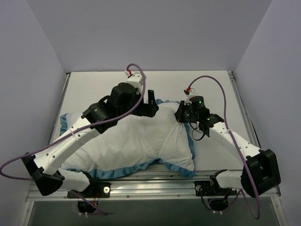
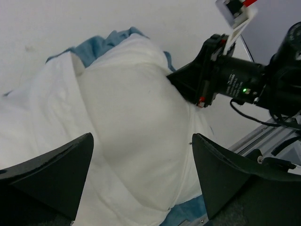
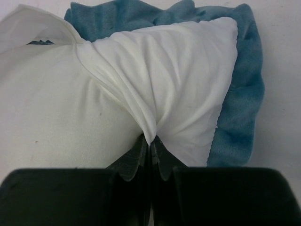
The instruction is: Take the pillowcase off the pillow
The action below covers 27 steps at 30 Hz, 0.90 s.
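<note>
The pillowcase [image 1: 117, 146] lies across the table with its white side out and a blue ruffled trim [image 1: 123, 170] along the edges. The plump pillow [image 3: 51, 113] is still inside it, and the white fabric fills much of the left wrist view [image 2: 136, 113]. My right gripper [image 3: 150, 140] is shut on a pinched fold of the pillowcase's white fabric [image 3: 188, 75] at its far right corner, next to the trim [image 3: 240, 103]. In the top view the right gripper [image 1: 181, 114] sits at that corner. My left gripper [image 1: 151, 106] hovers open over the pillow, jaws wide apart [image 2: 142, 141], nothing between them.
The white table [image 1: 94, 89] is walled in on three sides. A metal rail [image 1: 155, 181] runs along the near edge by the arm bases. Purple cables [image 1: 221, 89] loop above both arms. The right arm's black wrist [image 2: 230, 80] is close to the left gripper.
</note>
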Tool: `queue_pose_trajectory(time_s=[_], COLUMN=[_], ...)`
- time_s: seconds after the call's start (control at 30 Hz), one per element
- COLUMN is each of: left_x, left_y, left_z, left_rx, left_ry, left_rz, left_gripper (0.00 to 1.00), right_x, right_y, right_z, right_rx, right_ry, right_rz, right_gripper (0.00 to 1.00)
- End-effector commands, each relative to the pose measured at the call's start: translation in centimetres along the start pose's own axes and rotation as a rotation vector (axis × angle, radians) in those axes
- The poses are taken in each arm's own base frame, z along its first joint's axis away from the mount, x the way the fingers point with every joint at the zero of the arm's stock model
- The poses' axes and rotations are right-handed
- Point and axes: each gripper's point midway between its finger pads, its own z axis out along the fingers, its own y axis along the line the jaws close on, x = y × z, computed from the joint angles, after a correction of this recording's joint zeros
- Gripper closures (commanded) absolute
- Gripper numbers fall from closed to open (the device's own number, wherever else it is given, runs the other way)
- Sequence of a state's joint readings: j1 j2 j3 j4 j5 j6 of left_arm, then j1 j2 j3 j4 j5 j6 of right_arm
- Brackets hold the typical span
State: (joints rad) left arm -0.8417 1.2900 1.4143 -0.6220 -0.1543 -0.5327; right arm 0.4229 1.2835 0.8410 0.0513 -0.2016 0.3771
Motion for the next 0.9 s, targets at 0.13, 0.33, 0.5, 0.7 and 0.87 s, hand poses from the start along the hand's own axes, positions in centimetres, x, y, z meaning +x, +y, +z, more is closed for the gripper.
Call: queue_pose_trajectory(time_s=[0.13, 0.33, 0.5, 0.7, 0.87], left_x=[-0.7, 3.7, 6.2, 9.0, 9.2], left_y=[-2.3, -0.7, 0.1, -0.3, -0.4], left_z=[5.6, 11.7, 14.6, 15.9, 14.2], left_rx=[-0.048, -0.142, -0.164, -0.11, -0.084], left_ry=[0.123, 0.297, 0.365, 0.426, 0.423], left_rz=[0.243, 0.294, 0.29, 0.251, 0.249], left_gripper=[0.06, 0.06, 0.06, 0.6, 0.98], right_x=[-0.5, -0.8, -0.5, -0.5, -1.0], right_y=[3.8, 4.3, 4.1, 3.6, 1.3], right_z=[-1.7, -2.2, -2.0, -2.0, -1.8], right_rx=[-0.171, -0.19, -0.177, -0.151, -0.023], right_ry=[-0.031, -0.052, -0.048, -0.056, -0.073], right_rz=[0.001, -0.01, -0.021, -0.031, -0.017], right_gripper=[1.0, 1.0, 1.0, 1.0, 1.0])
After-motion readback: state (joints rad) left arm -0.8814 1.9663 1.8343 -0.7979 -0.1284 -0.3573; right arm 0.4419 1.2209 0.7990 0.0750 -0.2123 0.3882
